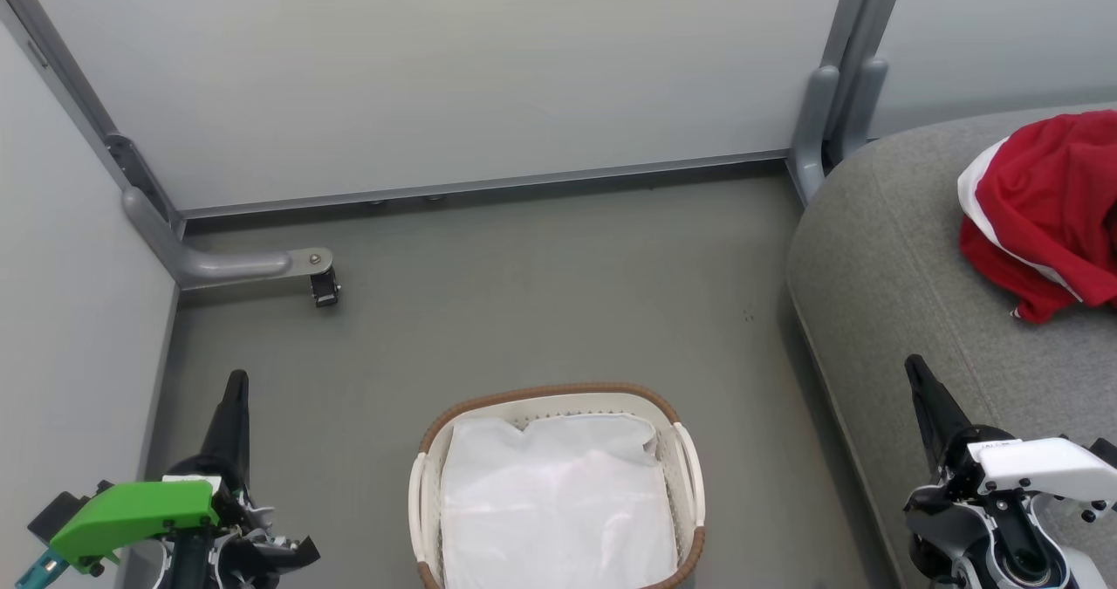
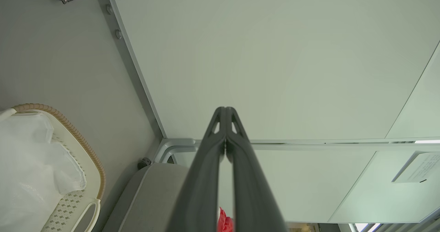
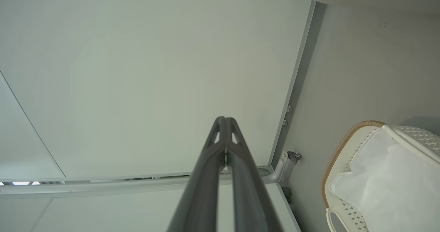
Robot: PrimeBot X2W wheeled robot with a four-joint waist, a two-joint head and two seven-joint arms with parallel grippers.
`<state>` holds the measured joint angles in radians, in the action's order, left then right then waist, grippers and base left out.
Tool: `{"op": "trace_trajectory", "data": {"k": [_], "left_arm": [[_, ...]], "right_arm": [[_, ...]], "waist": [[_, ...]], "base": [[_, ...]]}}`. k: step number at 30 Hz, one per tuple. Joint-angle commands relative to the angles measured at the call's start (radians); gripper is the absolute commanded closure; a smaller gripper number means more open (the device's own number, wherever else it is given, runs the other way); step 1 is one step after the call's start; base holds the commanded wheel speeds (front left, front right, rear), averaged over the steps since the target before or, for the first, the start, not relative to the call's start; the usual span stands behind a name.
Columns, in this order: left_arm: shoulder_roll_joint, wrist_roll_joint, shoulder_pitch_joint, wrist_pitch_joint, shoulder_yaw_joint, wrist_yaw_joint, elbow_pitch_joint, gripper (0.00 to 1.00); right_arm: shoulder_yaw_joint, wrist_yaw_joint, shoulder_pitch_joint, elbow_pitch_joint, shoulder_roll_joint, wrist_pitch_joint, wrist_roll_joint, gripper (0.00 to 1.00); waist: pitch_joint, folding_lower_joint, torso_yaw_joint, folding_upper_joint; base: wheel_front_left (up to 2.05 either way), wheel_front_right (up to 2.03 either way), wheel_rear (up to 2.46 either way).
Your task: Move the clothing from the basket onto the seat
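Pale partition panels (image 1: 436,74) close the corner, standing on a grey floor (image 1: 541,292). At the right the seat (image 1: 881,266), a big grey upholstered cushion with a rounded edge, comes into the head view. In the lower middle of the floor stands the basket (image 1: 558,392), white and perforated, with a brown woven rim and white side handles. Inside it lies a plain white sheet (image 1: 558,502).

The clothing (image 1: 1047,214) is on the seat, well apart from the basket. It is a crumpled heap of red soft fabric with a white panel and a thin white stripe along one fold. The right edge of the view cuts it off.

The left gripper (image 1: 236,386) is at the lower left over the floor, beside the basket. Its two dark fingers are pressed together at the tips and hold nothing. The right gripper (image 1: 916,371) is at the lower right above the edge of the seat, near the clothing but not touching it. Its fingers too are together and hold nothing.
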<state>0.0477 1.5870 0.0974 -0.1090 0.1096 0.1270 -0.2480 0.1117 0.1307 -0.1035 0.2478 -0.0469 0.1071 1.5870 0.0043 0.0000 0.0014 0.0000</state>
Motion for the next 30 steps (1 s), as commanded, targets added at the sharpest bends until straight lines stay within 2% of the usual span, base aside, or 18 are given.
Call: {"op": "trace_trajectory", "data": {"k": [1, 30], "left_arm": [[0.006, 0.023, 0.019, -0.006, 0.007, 0.006, 0.004, 1.0], [0.005, 0.027, 0.016, -0.009, 0.007, 0.007, 0.004, 1.0]], "right_arm": [[0.004, 0.0, -0.008, -0.005, -0.006, 0.008, 0.02, 1.0], [0.004, 0.0, -0.008, -0.005, -0.006, 0.01, 0.028, 1.0]], "waist": [[-0.001, 0.0, -0.001, 0.0], [-0.001, 0.0, -0.001, 0.0]], "base": [[0.0, 0.0, 0.0], [0.0, 0.0, 0.0]]}}
